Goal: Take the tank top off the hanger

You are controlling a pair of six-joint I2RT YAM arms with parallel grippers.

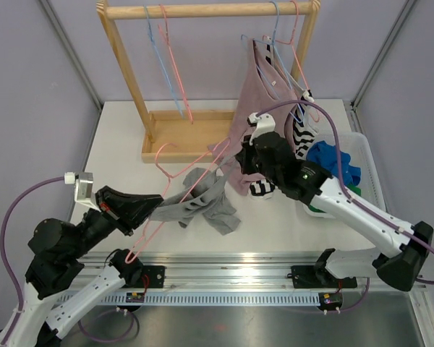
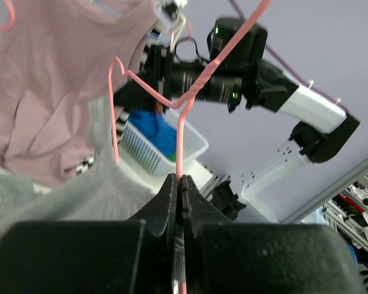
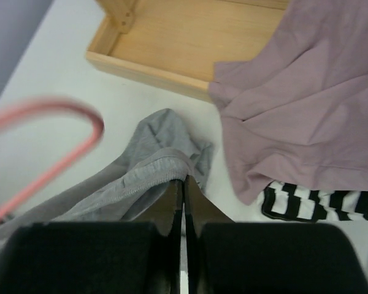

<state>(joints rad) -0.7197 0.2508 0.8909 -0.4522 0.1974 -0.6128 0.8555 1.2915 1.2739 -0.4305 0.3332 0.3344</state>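
Mid-removal: left claw (image 2: 181, 184) clamped on pink hanger (image 2: 179, 138); right claw (image 3: 183, 182) pinching grey tank top (image 3: 129, 184). Next move likely needs pulling them apart until the garment slips free.

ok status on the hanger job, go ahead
Left claw shut on pink hanger. Right claw shut on grey tank top. Top not yet off hanger. Mauve shirt hangs close beside.
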